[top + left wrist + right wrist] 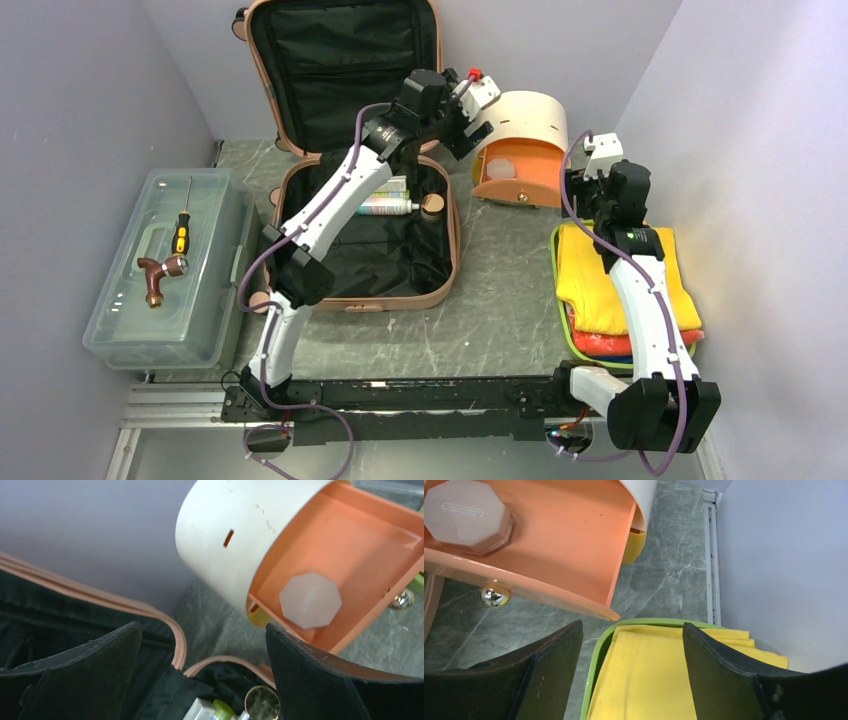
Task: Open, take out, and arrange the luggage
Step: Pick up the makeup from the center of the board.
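Now, luggage (400, 265) lies open on tabletop (500, 300) toward 11 o'clock; tube (388, 207) at its far end. L end effector (201, 630) released, empty, above 1 o'clock corner: I'd swing toward 9, descend w/ jaws astride tube. R end effector (633, 625) released, over tray (591, 680).

Your suitcase (455, 245) has a smooth hard shell and matt black cloth lining (395, 260). The counter (500, 300) looks like marbled stone, the knob (494, 595) is shiny metal, and the bin (165, 330) is clear glossy plastic.
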Action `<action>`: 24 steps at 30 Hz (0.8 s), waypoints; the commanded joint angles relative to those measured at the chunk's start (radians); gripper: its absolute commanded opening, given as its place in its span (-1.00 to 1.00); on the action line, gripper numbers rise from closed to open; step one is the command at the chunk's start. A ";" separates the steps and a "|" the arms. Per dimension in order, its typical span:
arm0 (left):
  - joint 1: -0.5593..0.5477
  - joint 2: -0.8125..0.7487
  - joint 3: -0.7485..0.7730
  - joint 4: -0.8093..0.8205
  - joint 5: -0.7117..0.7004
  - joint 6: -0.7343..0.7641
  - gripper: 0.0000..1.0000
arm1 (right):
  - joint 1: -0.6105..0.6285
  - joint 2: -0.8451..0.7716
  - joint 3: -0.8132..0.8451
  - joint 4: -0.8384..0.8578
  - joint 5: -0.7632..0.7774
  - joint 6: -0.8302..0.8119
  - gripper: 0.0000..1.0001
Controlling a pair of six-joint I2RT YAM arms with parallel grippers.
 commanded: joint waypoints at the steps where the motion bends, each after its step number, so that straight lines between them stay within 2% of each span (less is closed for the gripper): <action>1: 0.039 -0.074 -0.143 0.011 -0.028 0.017 0.99 | -0.006 -0.007 0.012 0.027 -0.012 0.018 0.51; 7: 0.154 -0.052 -0.193 -0.048 0.177 -0.089 0.99 | -0.017 -0.013 0.012 0.024 -0.022 0.022 0.51; 11: 0.196 -0.002 -0.202 -0.068 0.292 -0.101 0.99 | -0.021 -0.014 0.011 0.024 -0.026 0.024 0.51; 17: 0.197 0.065 -0.258 -0.047 0.369 -0.090 0.99 | -0.032 -0.019 0.011 0.021 -0.027 0.022 0.51; 24: 0.197 0.163 -0.234 -0.051 0.361 -0.099 0.99 | -0.036 -0.016 0.011 0.020 -0.030 0.019 0.51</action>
